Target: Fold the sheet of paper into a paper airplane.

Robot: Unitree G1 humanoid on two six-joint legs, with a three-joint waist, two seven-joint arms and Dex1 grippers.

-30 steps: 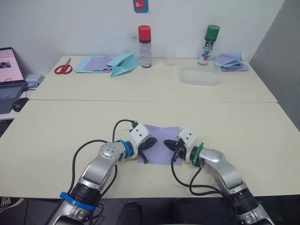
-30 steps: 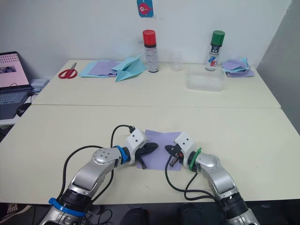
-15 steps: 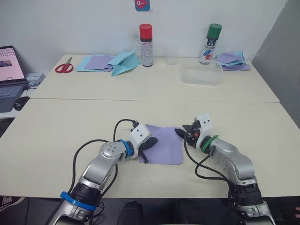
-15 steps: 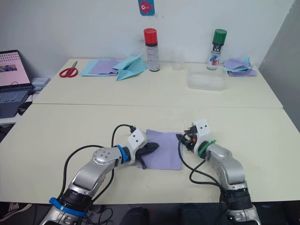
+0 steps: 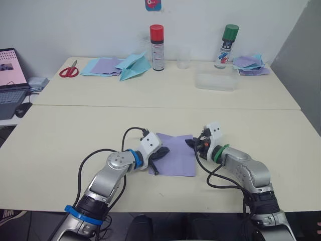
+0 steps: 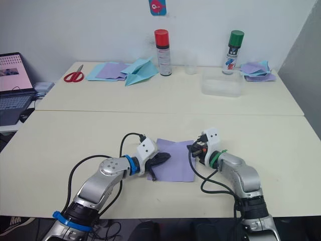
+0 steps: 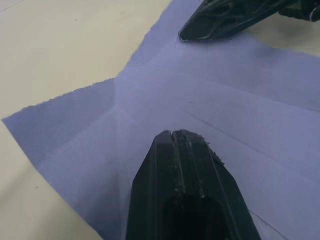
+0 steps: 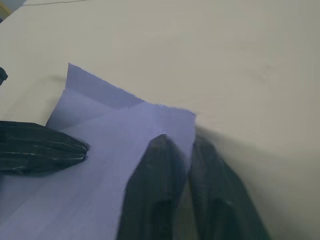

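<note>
While two pincers touch it, one sheet of paper (image 5: 176,153) lies flat.

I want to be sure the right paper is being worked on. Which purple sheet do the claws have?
The lone lavender sheet of paper on the near table, between the left claw and right claw; the other purple sheets lie stacked with blue ones on the far table.

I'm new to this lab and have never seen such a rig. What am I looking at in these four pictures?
A two-armed robot works at a cream table. Two pictures come from its head, looking down over its arms; two come from cameras on its wrists. A lavender sheet of paper, creased, lies flat before it. The left gripper, fingers shut, presses on the sheet. The right gripper pinches the sheet's far right corner between its fingers. Farther back stand two spray cans, scissors, a clear tub and spare paper.
</note>
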